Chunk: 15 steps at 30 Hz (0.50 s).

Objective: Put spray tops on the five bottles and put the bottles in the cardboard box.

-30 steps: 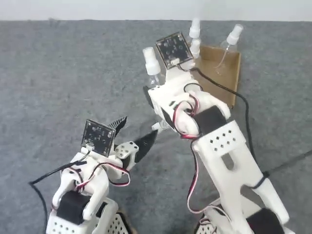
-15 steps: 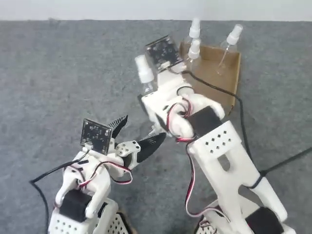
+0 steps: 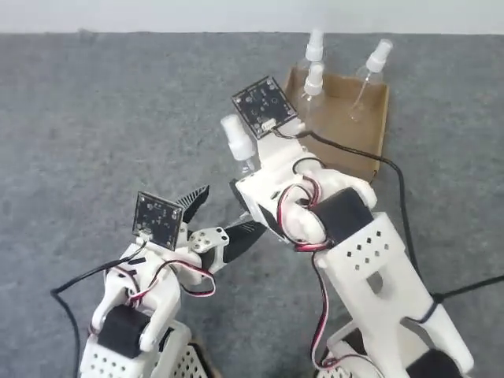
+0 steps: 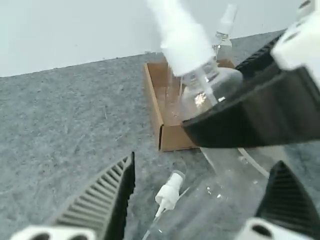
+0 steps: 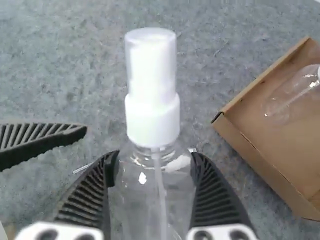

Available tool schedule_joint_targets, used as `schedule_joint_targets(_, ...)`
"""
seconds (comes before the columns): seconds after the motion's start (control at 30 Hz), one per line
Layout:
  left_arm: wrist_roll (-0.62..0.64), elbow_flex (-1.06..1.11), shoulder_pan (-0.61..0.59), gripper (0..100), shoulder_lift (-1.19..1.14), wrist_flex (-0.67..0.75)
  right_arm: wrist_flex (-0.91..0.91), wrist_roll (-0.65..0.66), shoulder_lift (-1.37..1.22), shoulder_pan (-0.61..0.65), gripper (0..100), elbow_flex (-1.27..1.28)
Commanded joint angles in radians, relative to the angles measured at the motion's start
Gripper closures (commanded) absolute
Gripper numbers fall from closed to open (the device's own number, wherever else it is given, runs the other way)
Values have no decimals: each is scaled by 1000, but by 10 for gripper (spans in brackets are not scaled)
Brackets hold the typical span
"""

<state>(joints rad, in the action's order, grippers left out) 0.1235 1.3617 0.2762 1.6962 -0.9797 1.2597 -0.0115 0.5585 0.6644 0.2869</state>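
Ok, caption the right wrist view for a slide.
Right tool grips a capped spray bottle near the cardboard box.

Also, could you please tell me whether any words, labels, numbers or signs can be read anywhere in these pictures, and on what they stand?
No text can be read in any view.
Clear plastic spray bottle in the right gripper: no label shows.
Brown cardboard box: plain walls, no print.
Square black circuit boards on the arms' wrists: any markings are too small to read.
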Motion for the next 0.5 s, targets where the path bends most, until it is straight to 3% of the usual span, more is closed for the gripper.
schedule_joint_targets(0.0,8,-7,-5,621,2,37,21,25,85,10,993,-64)
schedule_joint_targets(0.47,6,-2,-5,621,-3,37,21,34,274,10,993,55)
